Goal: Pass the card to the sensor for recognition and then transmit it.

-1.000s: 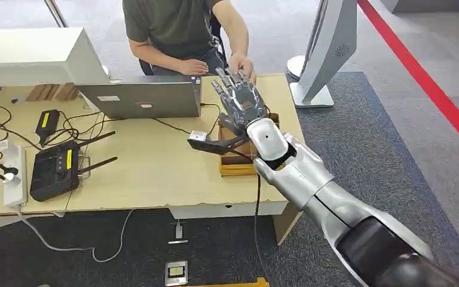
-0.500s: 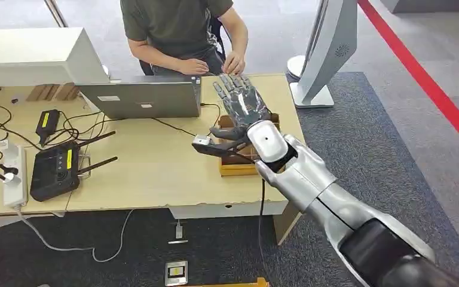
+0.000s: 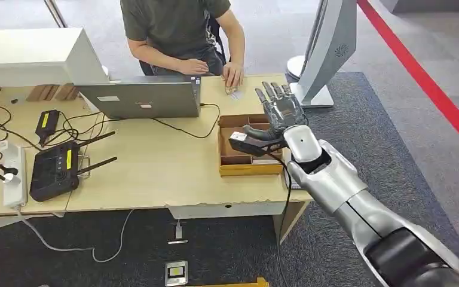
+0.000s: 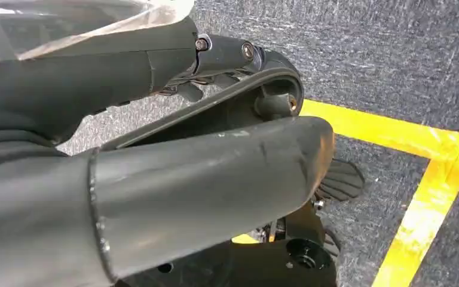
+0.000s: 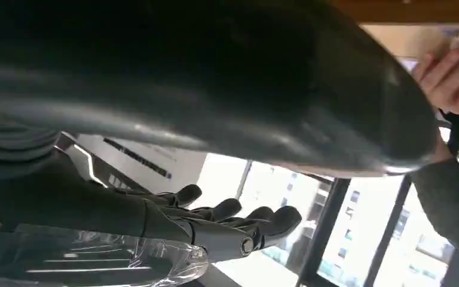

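Right hand [image 3: 281, 113] hung over the cardboard tray [image 3: 236, 168] at the desk [image 3: 155, 173] edge, fingers spread, holding nothing. Card [image 3: 233, 94] lay under the person's hand [image 3: 233, 75]. Judged: scan finished, handover done. Left hand's state unclear.

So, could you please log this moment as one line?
right hand: fingers spread, above cardboard tray | card: under person's hand | person's hand: on desk beside laptop
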